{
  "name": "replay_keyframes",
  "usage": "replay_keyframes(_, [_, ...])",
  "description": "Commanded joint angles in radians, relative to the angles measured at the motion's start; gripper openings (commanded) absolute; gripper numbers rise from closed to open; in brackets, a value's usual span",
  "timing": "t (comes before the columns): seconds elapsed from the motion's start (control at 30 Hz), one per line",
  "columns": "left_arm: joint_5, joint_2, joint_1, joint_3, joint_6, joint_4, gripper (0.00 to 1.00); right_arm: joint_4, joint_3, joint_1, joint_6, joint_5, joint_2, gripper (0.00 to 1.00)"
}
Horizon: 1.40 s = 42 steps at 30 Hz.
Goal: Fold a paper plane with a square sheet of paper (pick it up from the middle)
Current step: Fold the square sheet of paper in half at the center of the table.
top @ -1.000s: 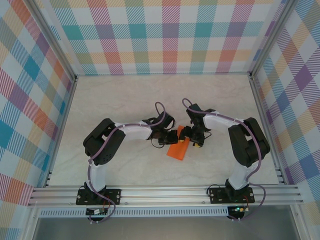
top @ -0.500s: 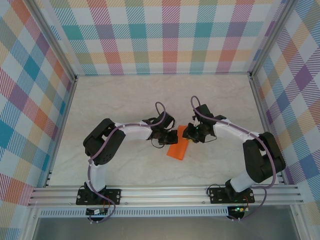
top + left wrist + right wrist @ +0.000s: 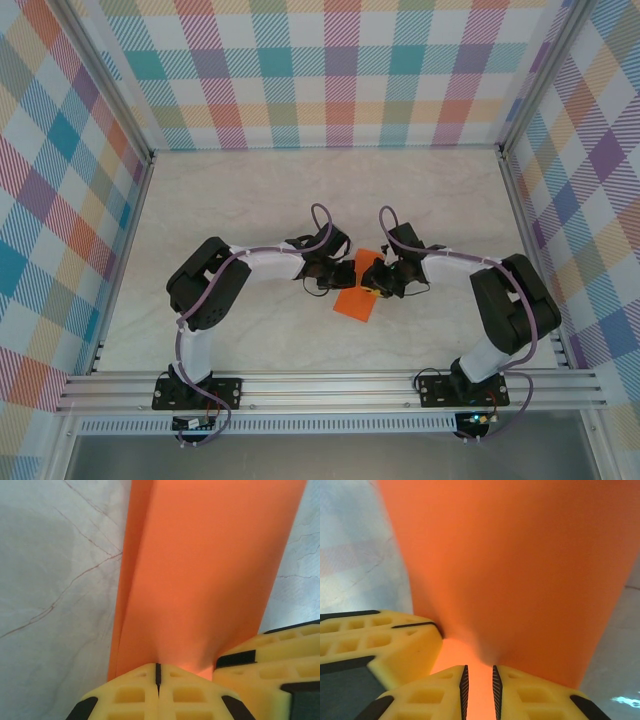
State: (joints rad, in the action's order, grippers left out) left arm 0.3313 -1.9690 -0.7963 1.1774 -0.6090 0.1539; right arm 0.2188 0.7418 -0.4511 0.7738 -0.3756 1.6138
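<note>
- Table (image 3: pixel 250 200): pale marbled top spreading out on every side of both sets of fingers. Checked walls (image 3: pixel 340 70) stand beyond them and to either side.
- Left arm (image 3: pixel 215 285) and right arm (image 3: pixel 505 300): each bends inward from its base on the metal rail (image 3: pixel 330 385). Their wrists meet nose to nose near the middle of the table.
- Paper (image 3: pixel 355 300): bright orange and folded to a strip. From above, its middle sits between the two sets of fingers, and the rest runs out from them both toward the rail and away from it. In the left wrist view a second layer shows along its left edge. Whether the ends rest flat on the table cannot be told.
- Left fingers (image 3: pixel 140 692): together, with the tips meeting in a thin dark seam. They are clamped on the middle of the paper, which puckers where it goes in between them.
- Right fingers (image 3: pixel 442 692): almost together, with the narrow slot between them filled with orange. They are still a little open over the middle of the paper, just beside the left fingers. In the right wrist view a yellow tip of the left fingers sits close on their left.
</note>
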Motion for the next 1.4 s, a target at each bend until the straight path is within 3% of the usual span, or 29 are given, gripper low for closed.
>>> replay_keyframes(0.0, [-0.014,-0.039,-0.017,0.002,0.022,0.067,0.0,-0.028,-0.031,0.007,-0.002,0.008,0.037,0.23])
replay_keyframes(0.27, [-0.007,-0.041,-0.017,0.001,0.023,0.07,0.0,-0.009,-0.05,0.008,-0.02,0.019,0.033,0.25])
replay_keyframes(0.53, [-0.004,-0.039,-0.018,-0.002,0.025,0.07,0.0,-0.019,-0.067,0.008,-0.024,-0.052,-0.165,0.26])
replay_keyframes(0.8, [-0.003,-0.035,-0.018,0.006,0.032,0.082,0.0,-0.111,-0.13,0.006,0.002,-0.113,-0.107,0.24])
replay_keyframes(1.13, [-0.002,-0.038,-0.018,0.001,0.038,0.087,0.0,-0.095,-0.196,0.006,-0.031,-0.044,-0.106,0.27])
replay_keyframes(1.37, [0.0,-0.039,-0.018,0.003,0.038,0.086,0.0,-0.166,-0.216,-0.013,-0.019,-0.159,-0.219,0.31])
